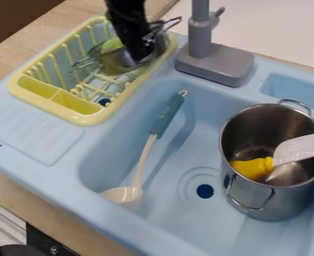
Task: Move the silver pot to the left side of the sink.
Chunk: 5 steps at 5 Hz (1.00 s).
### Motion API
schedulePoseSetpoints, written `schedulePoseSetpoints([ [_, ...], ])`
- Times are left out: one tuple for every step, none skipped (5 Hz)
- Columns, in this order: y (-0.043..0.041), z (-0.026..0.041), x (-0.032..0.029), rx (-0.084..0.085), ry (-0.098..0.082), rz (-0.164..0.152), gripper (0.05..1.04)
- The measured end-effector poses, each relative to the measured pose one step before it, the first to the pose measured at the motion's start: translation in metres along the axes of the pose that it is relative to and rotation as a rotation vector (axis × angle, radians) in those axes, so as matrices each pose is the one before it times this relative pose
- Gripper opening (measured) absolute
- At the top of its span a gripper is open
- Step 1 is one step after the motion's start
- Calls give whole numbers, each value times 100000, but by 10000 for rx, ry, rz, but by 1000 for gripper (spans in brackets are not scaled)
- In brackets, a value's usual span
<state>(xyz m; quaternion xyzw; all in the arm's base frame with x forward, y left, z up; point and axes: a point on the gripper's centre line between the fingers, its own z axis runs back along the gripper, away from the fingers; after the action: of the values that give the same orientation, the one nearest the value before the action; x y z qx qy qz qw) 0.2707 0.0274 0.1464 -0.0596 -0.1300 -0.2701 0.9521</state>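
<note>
1. The gripper [143,54] hangs from the top of the view, pointing down over the rack [86,120]. Whether it is wide, narrow or holding something, I cannot tell.
2. Under and beside it, in the yellow rack, sit a metal dish [119,62] with wire parts and something green [111,44]; their exact shapes are unclear.
3. Near the rack, behind the basin, stands the grey faucet [216,62].
4. In the blue sink [176,220], a ladle [163,115] lies along the side nearest the rack, its teal handle toward the faucet and its pale bowl toward the lower left of the view.
5. The dark drain [204,191] is between the ladle and the pot.
6. The silver pot [266,205] stands upright in the basin at the view's right, well apart from the gripper. It has two wire handles. Inside is a yellow piece [252,168] meeting a white piece [303,148] that reaches over the rim.
7. The wooden table [73,225] shows around the sink.
</note>
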Motion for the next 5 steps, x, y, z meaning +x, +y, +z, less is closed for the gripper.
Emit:
schedulePoseSetpoints([
  [-1171, 539, 480, 336, 218, -131, 55],
  [-1155, 701, -744, 402, 202, 163, 55],
  [-1208, 201, -1320, 605, 461, 351, 55],
  [-311, -86, -2078, 520, 527, 434, 55],
  [248, 108, -1999, 287, 132, 511, 55],
])
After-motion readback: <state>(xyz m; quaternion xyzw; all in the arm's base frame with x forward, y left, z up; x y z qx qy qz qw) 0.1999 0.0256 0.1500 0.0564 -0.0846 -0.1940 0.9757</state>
